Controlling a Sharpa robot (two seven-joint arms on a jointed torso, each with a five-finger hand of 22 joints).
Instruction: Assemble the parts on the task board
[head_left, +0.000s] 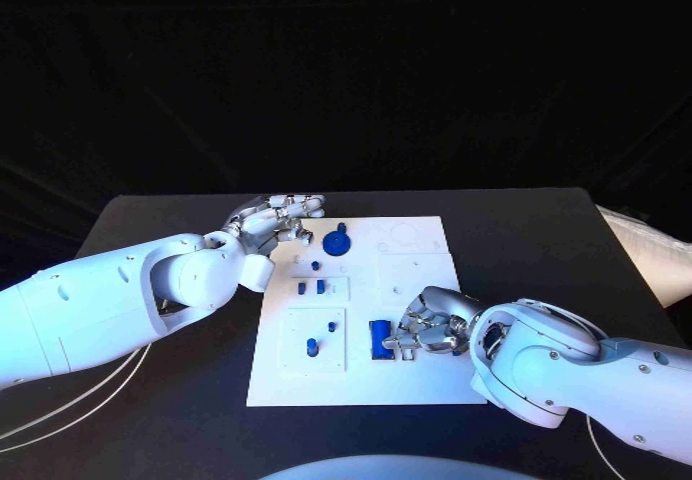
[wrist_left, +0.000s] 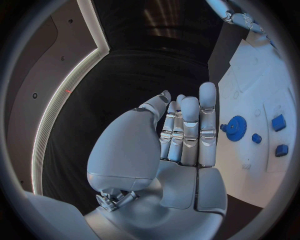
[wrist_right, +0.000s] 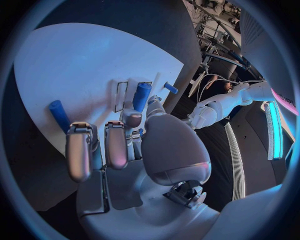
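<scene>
Task board (head_left: 418, 385) unlabelled, left hand (head_left: 274, 222) spread empty, right hand (head_left: 430, 325) gripping blue part (head_left: 381, 340).

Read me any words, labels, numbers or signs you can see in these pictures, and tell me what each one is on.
None can be read.
The task board shows faint outlines only, with no legible letters or numbers.
The blue gear and the other blue parts carry no visible marking.
The left hand and right hand show no readable label or brand.
</scene>
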